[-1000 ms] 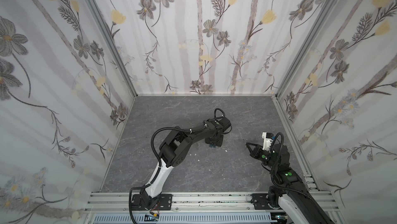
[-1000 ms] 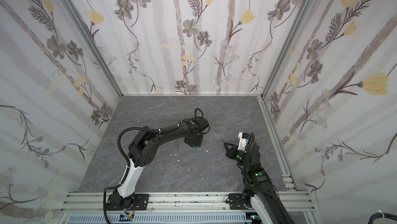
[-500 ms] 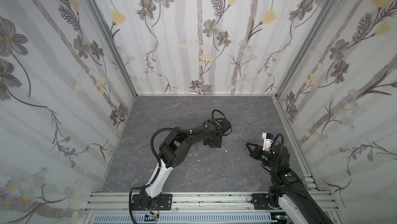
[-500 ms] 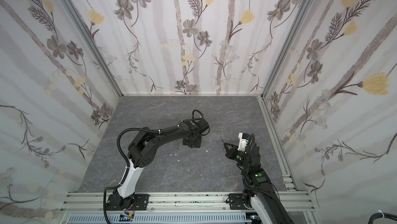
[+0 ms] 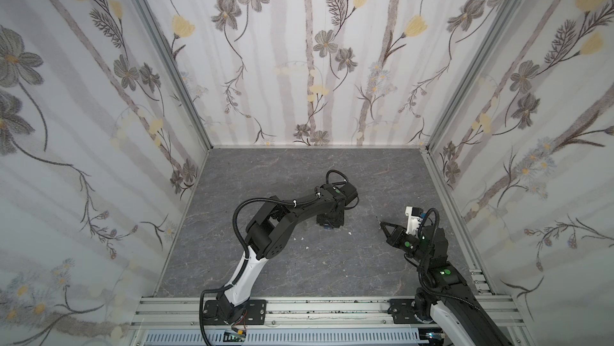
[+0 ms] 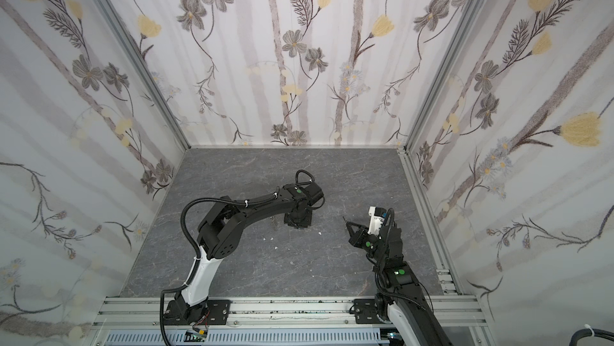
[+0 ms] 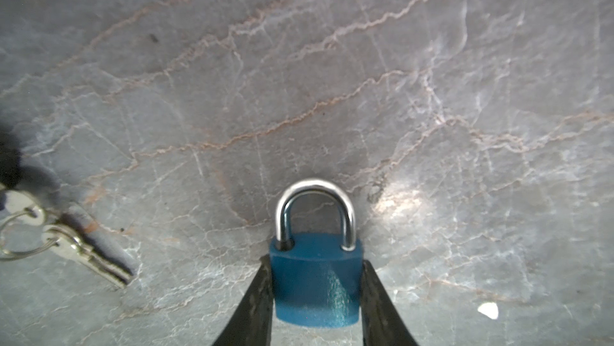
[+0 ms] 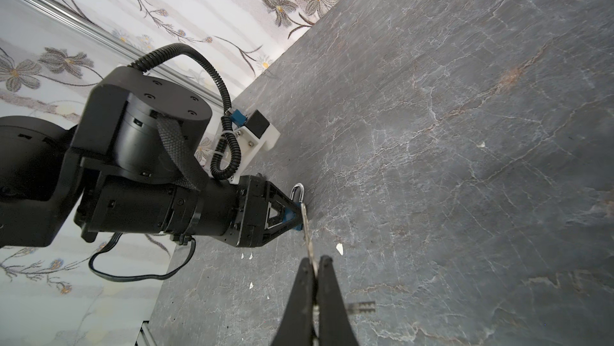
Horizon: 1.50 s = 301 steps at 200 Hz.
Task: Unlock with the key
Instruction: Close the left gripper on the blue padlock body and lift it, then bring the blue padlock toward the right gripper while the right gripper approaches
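Squeezing now: left fingers (image 7: 257, 297) just shut on blue padlock (image 7: 314, 284) | right fingers (image 8: 304, 283) pinch key (image 8: 308, 238) | padlock looks ready for key.

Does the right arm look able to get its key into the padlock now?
Probably not yet. The left end effector grips the padlock by its sides, shackle pointing away, so its underside faces back between the fingers, unseen. Nothing else blocks the right end effector and its key.
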Motion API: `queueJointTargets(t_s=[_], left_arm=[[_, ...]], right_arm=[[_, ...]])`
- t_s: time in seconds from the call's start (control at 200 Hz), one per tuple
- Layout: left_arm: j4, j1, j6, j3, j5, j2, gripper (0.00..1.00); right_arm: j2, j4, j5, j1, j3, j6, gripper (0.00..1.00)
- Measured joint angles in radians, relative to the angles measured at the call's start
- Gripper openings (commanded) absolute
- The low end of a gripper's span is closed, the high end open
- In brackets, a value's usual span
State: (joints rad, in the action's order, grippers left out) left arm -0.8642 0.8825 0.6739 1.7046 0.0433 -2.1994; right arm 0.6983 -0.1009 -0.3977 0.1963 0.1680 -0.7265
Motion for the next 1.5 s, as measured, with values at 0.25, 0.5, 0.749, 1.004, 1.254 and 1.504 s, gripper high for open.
queueJointTargets(t_s=[0.25,0.5,0.749,1.004,1.254,1.504], left_arm=[[-0.009,0.000,0.007,0.002,-0.005,-0.001,0.47],[-0.020,0.000,0.017,0.024,-0.011,-0.014,0.25],[-0.015,0.000,0.016,0.018,-0.014,-0.010,0.17],[0.022,-0.009,0.033,-0.043,-0.032,0.040,0.16],[0.072,-0.032,0.093,-0.132,-0.044,0.188,0.16],[0.128,-0.053,0.175,-0.237,-0.045,0.338,0.16]], right_arm=[[-0.005,-0.002,0.000,0.000,-0.010,-0.006,0.00],[-0.006,-0.004,0.000,0.000,-0.012,-0.006,0.00],[-0.010,-0.008,-0.001,0.000,-0.020,-0.014,0.00],[-0.002,-0.007,-0.008,0.021,-0.003,-0.004,0.00],[0.042,-0.012,0.039,0.175,0.054,0.021,0.00],[0.141,-0.099,0.103,0.330,0.085,0.035,0.00]])
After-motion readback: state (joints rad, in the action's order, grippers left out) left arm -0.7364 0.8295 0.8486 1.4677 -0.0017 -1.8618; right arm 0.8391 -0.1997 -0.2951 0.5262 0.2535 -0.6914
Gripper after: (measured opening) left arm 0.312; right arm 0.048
